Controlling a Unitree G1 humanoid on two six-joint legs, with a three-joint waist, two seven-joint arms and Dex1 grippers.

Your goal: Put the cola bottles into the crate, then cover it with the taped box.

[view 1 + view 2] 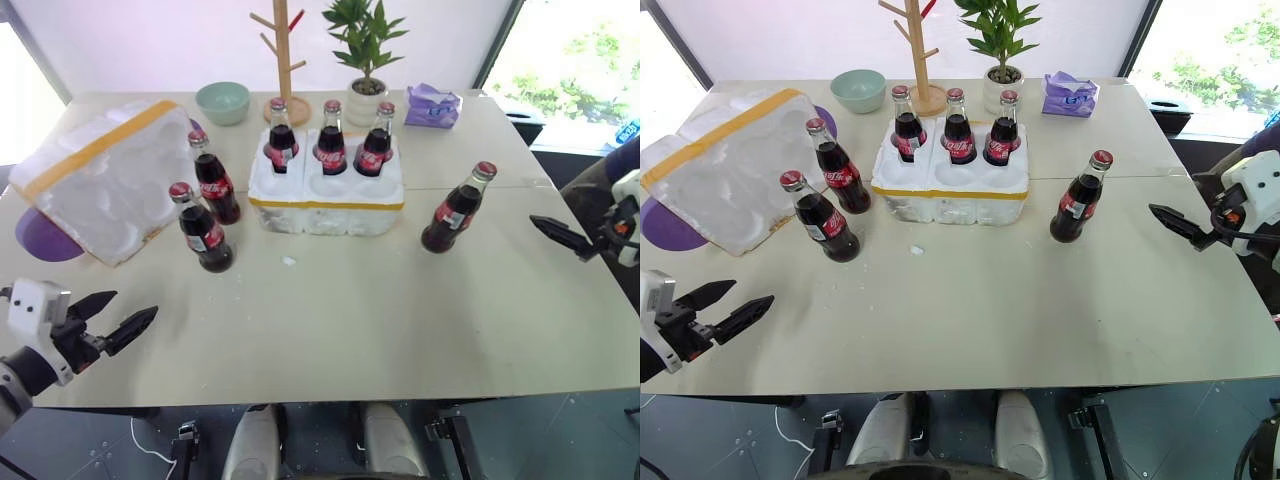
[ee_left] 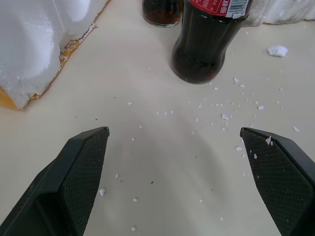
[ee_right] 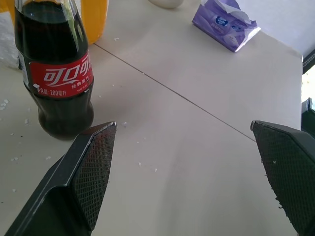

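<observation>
1. A low white styrofoam crate (image 1: pixel 326 190) with a thin yellow tape band around it sits on the beige table (image 1: pixel 400 320), toward twelve o'clock from the table's middle.
2. Three small glass cola bottles with red caps and red labels stand upright in the crate's far row of holes: one at the left (image 1: pixel 281 138), one in the middle (image 1: pixel 331 140) and one at the right (image 1: pixel 377 142). The near row of holes holds no bottle.
3. Two more cola bottles stand on the table just beside the crate at its nine o'clock side, one farther back (image 1: pixel 214 178) and one nearer the front edge (image 1: pixel 203 230).
4. A sixth cola bottle (image 1: pixel 456 208) stands alone on the table at about four o'clock from the crate.
5. The large hollow white styrofoam box with wide yellow-orange tape stripes (image 1: pixel 100 175) lies tilted at nine o'clock, its open side turned toward the table's front, resting partly on a purple round object (image 1: pixel 45 238).
6. The left gripper (image 1: pixel 118 318) hovers over the table's seven o'clock corner, its two black fingers spread wide and empty.
7. The right gripper (image 1: pixel 1175 222) hangs at the three o'clock edge, fingers likewise wide apart, gripping nothing.
8. Along the far edge stand a pale green bowl (image 1: pixel 222 102), a wooden branching stand (image 1: pixel 283 55), a potted green plant (image 1: pixel 366 60) and a purple tissue pack (image 1: pixel 432 106).
</observation>
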